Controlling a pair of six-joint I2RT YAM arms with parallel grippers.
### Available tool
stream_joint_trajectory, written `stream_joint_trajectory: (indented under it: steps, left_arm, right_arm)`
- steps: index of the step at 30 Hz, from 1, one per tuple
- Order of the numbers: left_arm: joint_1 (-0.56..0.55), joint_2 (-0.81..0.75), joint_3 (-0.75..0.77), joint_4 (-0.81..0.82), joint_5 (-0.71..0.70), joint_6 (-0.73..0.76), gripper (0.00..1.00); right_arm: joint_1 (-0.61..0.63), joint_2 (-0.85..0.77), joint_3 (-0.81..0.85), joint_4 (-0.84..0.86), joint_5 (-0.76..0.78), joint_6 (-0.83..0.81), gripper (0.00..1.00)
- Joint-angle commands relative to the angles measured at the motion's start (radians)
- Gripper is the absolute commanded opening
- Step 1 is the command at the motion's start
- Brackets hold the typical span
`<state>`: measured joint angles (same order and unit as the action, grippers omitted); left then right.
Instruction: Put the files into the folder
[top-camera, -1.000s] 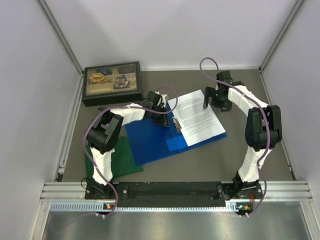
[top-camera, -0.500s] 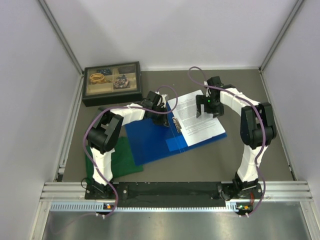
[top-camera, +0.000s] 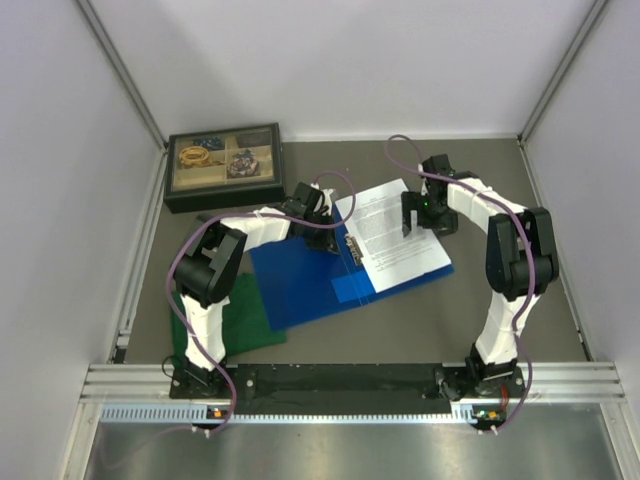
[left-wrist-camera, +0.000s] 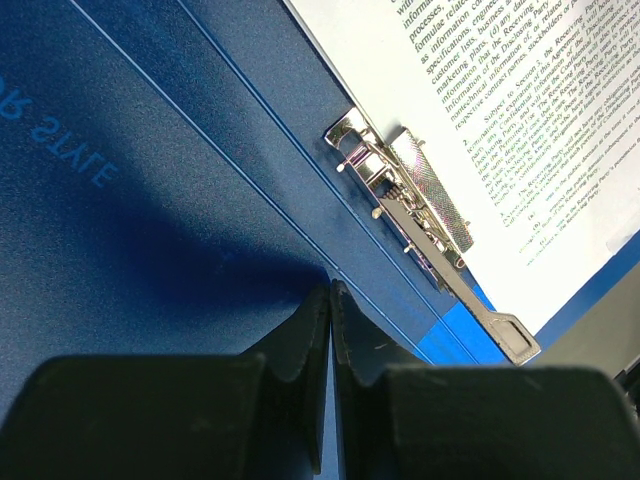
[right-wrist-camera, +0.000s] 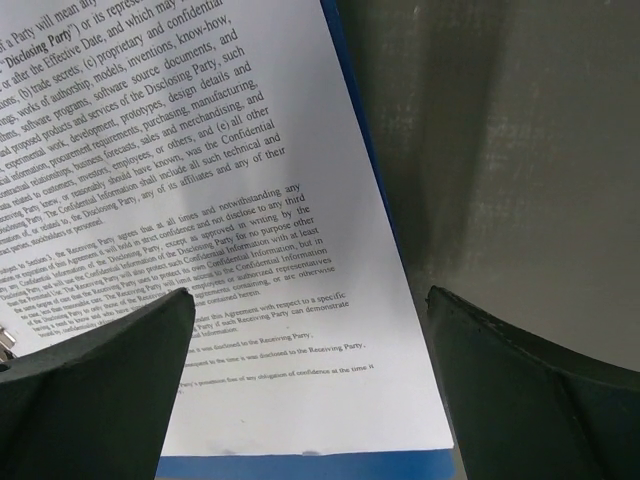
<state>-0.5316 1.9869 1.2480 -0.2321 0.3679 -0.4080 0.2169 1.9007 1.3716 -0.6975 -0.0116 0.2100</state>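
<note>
The papers (top-camera: 395, 232) lie on the right half of the open folder (top-camera: 300, 280), in the middle of the overhead view, beside its metal clip (left-wrist-camera: 420, 215). The left claw (left-wrist-camera: 330, 292) is pinched narrow at the blue cover. The right claw (right-wrist-camera: 311, 300) gapes wide over the papers' right edge.

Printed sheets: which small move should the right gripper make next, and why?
Probably lower the right gripper onto the printed sheets to grip them by their right edge: its jaws stand open above their edge, and the sheets already lie in the open blue binder beside the metal clip.
</note>
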Motion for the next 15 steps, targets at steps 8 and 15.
stream_joint_trajectory:
  steps: [8, 15]
  left_arm:
    - [-0.010, 0.084, -0.065, -0.131, -0.093, 0.054, 0.09]
    - [-0.008, 0.082, -0.068, -0.128, -0.093, 0.054, 0.09]
  right_arm:
    - [0.009, -0.051, -0.037, 0.046, -0.053, 0.023, 0.99]
    - [0.044, -0.061, -0.028, 0.020, 0.059, 0.035, 0.99]
